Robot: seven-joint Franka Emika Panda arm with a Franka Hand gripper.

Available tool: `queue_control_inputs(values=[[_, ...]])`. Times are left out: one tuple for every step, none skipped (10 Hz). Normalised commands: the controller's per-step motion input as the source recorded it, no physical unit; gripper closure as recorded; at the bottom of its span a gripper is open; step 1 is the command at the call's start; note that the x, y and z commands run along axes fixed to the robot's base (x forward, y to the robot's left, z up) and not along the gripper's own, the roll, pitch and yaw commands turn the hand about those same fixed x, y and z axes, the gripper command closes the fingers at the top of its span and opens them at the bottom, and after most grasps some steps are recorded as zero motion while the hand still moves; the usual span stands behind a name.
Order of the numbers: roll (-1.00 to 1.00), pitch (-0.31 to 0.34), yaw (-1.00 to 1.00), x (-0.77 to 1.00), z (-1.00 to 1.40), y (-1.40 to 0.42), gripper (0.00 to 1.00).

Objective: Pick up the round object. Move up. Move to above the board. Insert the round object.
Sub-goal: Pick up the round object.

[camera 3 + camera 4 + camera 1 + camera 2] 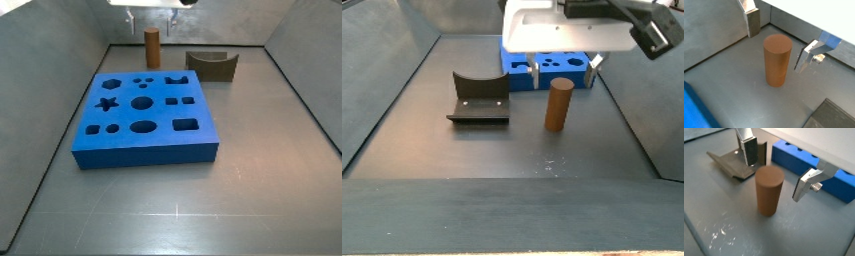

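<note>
The round object [152,50] is a slim brown peg standing upright on the grey floor, just beyond the far edge of the blue board [147,115]. It shows in both wrist views [777,60] [769,190] and in both side views [559,105]. My gripper [777,50] is open above the peg, with one finger [753,22] on each side of its top and a gap to each. The gripper also shows in a wrist view [774,180] and in both side views [564,75] [154,12]. The fingers hold nothing.
The dark fixture [478,100] with a curved notch stands on the floor beside the peg, and shows in other views [211,65] [734,163]. The board lies close behind the peg [814,168] [543,65]. Grey walls enclose the floor.
</note>
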Motion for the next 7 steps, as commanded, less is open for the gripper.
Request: queue_control_inputs(values=[[-0.03,0.0,0.0,0.0,-0.03,0.01,0.0],[-0.21,-0.314,0.0,-0.25,-0.4,0.07,0.0],[0.0,-0.157,0.0,-0.11,-0.1,0.0,0.0],[0.0,0.0,0.0,0.0,-0.03,0.0,0.0],[-0.43,-0.469,0.0,-0.15,-0.1,0.23,0.0],[0.01,0.0,0.0,0.0,-0.02,0.0,0.0],[0.26,-0.109,0.0,0.0,-0.25,-0.14,0.0]])
